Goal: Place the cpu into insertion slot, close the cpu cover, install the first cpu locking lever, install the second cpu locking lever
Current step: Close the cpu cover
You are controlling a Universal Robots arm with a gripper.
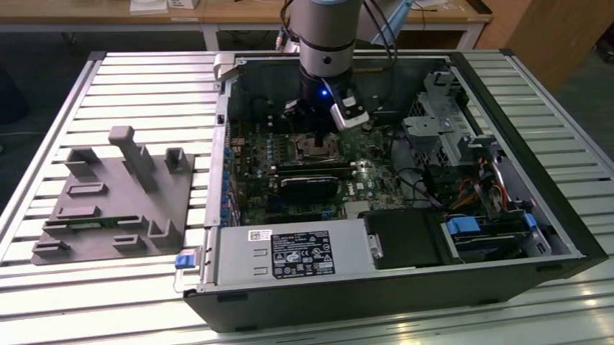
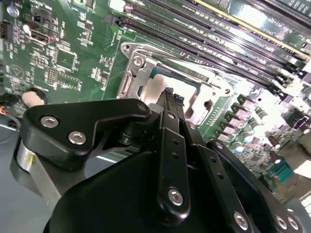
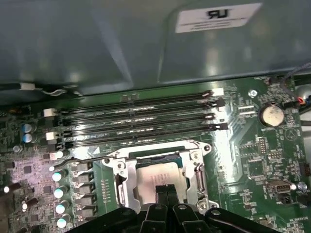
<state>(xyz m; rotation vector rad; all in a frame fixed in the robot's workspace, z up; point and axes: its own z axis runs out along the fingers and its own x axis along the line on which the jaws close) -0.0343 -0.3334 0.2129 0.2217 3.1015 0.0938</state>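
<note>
- The robot arm (image 1: 326, 36) reached straight down into the open computer case (image 1: 384, 287), wrist vertical, tool pointing at the green board.
- The gripper (image 3: 165, 191) had its 2 black fingertips pressed together with nothing held between them.
- Directly beneath those fingertips lay the cpu (image 3: 155, 175), flat and square in the insertion slot (image 3: 158, 156). I could not tell whether the tips touched its silver top or hung just above it.
- The cpu cover (image 3: 194, 170) lay down around the chip, framing it on all sides of the fingertips.
- Beyond the fingertips ran 4 long memory slots (image 3: 141, 119), well clear of the tool.
- A thin metal rod (image 3: 87, 158), which I took for 1 locking lever, lay off to 1 side of the gripper along the cover's edge. Whether it was hooked was unclear.
- My judgement: the chip was placed and the cover closed, so the lever steps were in hand. Those call for fine, sideways pressure from closed fingertips, kept off the chip.
</note>
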